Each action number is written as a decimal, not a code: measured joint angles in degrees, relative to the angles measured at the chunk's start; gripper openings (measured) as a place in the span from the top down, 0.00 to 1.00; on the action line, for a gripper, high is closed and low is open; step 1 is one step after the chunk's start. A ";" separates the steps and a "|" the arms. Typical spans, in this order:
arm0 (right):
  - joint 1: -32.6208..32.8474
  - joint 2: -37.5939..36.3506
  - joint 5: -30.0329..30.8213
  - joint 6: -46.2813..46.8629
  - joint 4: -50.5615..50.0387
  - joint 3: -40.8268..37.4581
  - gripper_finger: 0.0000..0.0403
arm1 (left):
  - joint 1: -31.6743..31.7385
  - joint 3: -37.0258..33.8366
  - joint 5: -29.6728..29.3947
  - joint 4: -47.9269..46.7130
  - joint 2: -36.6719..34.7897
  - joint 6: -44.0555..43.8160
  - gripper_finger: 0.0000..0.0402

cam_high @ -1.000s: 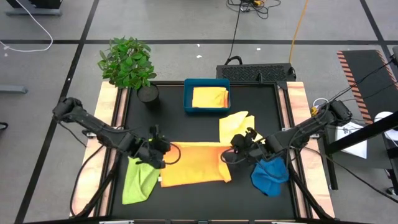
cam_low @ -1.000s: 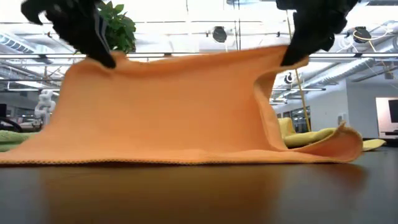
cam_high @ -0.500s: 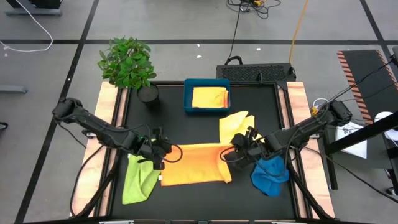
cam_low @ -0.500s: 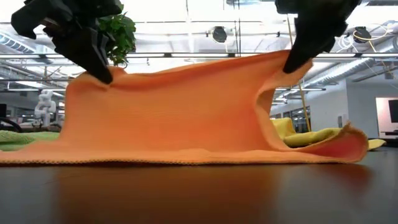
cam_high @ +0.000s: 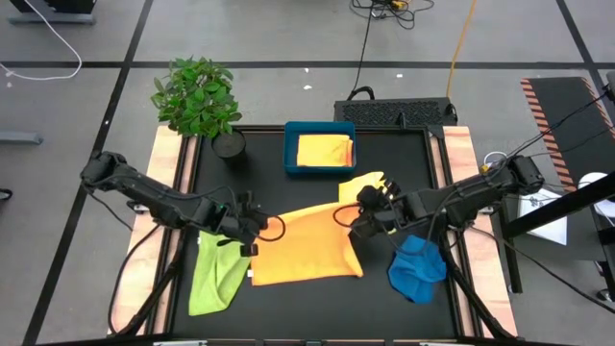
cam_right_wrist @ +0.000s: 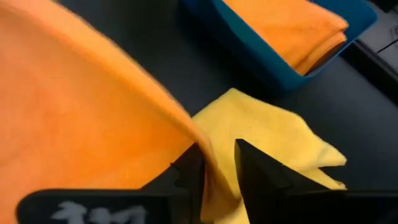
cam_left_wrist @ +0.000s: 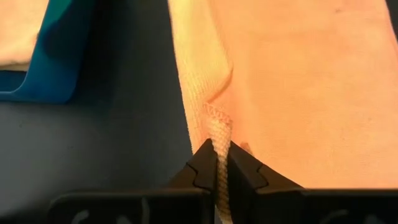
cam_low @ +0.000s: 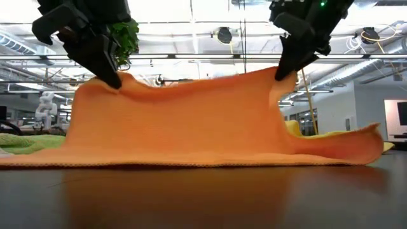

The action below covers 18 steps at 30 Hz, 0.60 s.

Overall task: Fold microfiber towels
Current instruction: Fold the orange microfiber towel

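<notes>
From above, the orange towel (cam_high: 306, 248) lies mid-tabletop (cam_high: 261, 168) between the lime green towel (cam_high: 216, 277) and blue towel (cam_high: 417, 270), with the pale yellow towel (cam_high: 363, 187) behind it and a golden yellow towel (cam_high: 324, 151) in the teal tray (cam_high: 289, 152). At tabletop level, the left pincer (cam_low: 113, 77) and right pincer (cam_low: 281, 73) lift the orange towel's far edge. Past the left wrist, the fingers (cam_left_wrist: 202, 171) are pressed together on a hem. Past the right wrist, the fingers (cam_right_wrist: 254, 171) stand slightly apart, with cloth between them.

potted plant (cam_high: 197, 99), teal tray (cam_high: 292, 146), black table (cam_high: 259, 154)
</notes>
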 joint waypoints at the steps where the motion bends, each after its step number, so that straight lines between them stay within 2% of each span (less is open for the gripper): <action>1: -0.29 0.00 -0.45 0.00 0.01 0.00 0.78 | 0.10 0.00 -0.01 0.00 0.00 0.01 0.94; 8: -0.50 0.00 -0.99 -1.57 -0.11 0.00 0.75 | 0.22 0.00 0.00 0.02 0.02 0.08 0.99; 13: -0.61 0.00 -6.83 -1.19 1.57 0.00 0.75 | 0.22 0.00 -0.02 0.07 0.04 0.10 0.93; 16: 0.51 0.00 -11.49 -1.99 8.67 -0.43 0.75 | 0.22 0.00 -0.18 0.27 0.04 0.10 0.92; 18: 2.26 0.00 -13.75 -4.84 18.20 -2.23 0.75 | 0.22 0.00 -0.30 0.44 0.04 0.10 0.92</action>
